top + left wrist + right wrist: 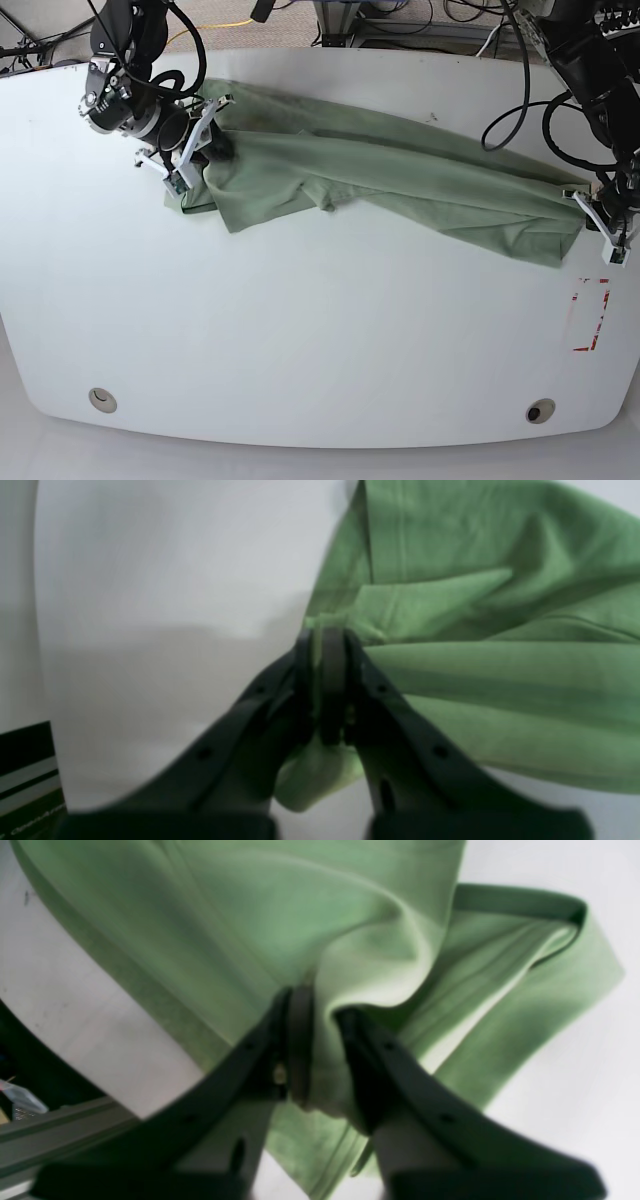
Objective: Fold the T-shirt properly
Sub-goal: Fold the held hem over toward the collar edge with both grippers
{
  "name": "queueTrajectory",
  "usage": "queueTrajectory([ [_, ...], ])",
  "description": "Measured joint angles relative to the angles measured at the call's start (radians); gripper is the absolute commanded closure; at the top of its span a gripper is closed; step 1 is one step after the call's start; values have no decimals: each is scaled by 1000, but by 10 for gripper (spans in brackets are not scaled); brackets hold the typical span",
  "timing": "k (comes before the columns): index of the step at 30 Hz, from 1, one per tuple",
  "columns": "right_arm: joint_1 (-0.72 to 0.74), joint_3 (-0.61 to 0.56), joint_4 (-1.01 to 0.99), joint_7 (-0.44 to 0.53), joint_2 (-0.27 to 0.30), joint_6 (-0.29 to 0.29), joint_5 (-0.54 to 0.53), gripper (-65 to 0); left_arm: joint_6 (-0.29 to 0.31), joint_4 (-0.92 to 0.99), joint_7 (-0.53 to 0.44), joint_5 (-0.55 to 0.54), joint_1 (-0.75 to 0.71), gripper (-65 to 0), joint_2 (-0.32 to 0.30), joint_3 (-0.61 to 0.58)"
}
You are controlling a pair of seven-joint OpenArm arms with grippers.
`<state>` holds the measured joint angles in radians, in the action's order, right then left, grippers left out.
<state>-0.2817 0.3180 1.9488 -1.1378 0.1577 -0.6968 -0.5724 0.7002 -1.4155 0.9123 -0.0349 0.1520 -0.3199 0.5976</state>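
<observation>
Green T-shirt lies stretched across the white table. Left gripper pinches one end tight; right gripper has cloth between slightly parted jaws. Best to lower both ends evenly, keeping the cloth taut.

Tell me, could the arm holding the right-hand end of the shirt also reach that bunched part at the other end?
Probably not. The left gripper is clamped on the T-shirt far across the table, and the right gripper already sits at that bunch.

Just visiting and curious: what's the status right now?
Left gripper shut on T-shirt. Right gripper jaws parted, fabric between. Shirt stretched across table, partly folded over itself. Nothing in the way.
</observation>
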Motion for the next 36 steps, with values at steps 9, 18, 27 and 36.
queueTrajectory([
  [9, -48, 71, 7, -2, -15, 0, -31, -444, 0, 0, -3, 0, -13, -408, -2, -13],
  [18, 13, 191, 6, -13, -10, 0, -174, -444, 0, -98, -12, 4, 80, -390, 24, -8],
  [27, 177, 140, -166, -11, -43, 0, -181, -214, -3, 23, -39, 8, 96, -390, 66, -114],
  [36, 244, 143, -448, 63, -6, 7, -126, -89, -15, 166, -175, 11, 33, -390, 58, -114],
])
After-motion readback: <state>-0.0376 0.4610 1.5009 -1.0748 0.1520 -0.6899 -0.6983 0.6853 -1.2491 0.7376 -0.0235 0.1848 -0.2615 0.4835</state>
